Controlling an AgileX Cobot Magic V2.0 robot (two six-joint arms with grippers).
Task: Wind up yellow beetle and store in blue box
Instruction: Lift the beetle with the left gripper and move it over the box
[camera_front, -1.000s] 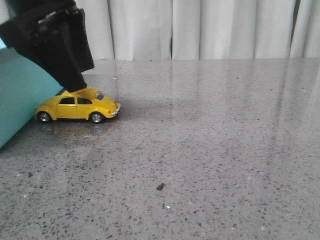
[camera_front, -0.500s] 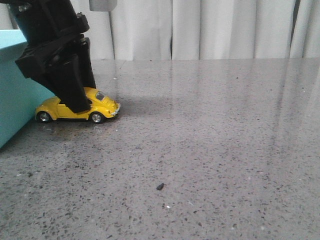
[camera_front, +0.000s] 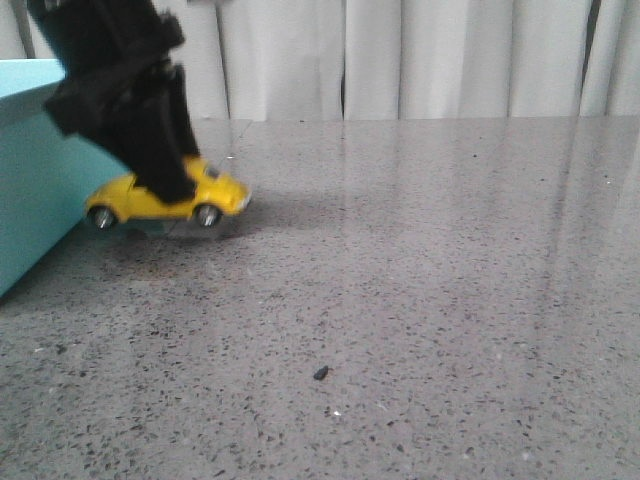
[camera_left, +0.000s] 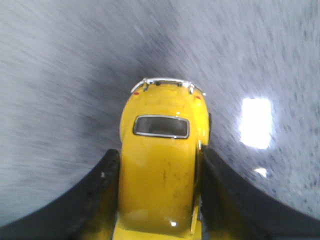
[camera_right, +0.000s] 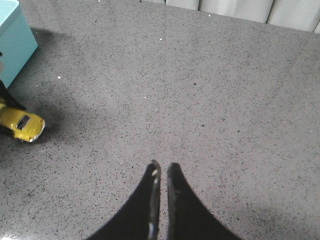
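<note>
While gripped: left hand (camera_left: 157, 200) clamps the small glossy yellow beetle (camera_front: 170, 198) across its flanks.
Handling: probably light, rigid, slippery paint.
Right hand (camera_right: 161, 172): closed, empty, at beetle's three o'clock.

Glossy yellow beetle (camera_left: 160, 165), chrome-bright bumper. Matte blue box (camera_front: 35, 190). Speckled table (camera_front: 420, 300), polished smooth, throwing back glare.

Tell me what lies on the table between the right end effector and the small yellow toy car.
Nothing: the right wrist view shows bare speckled grey tabletop between the right end effector and the small yellow toy car.
</note>
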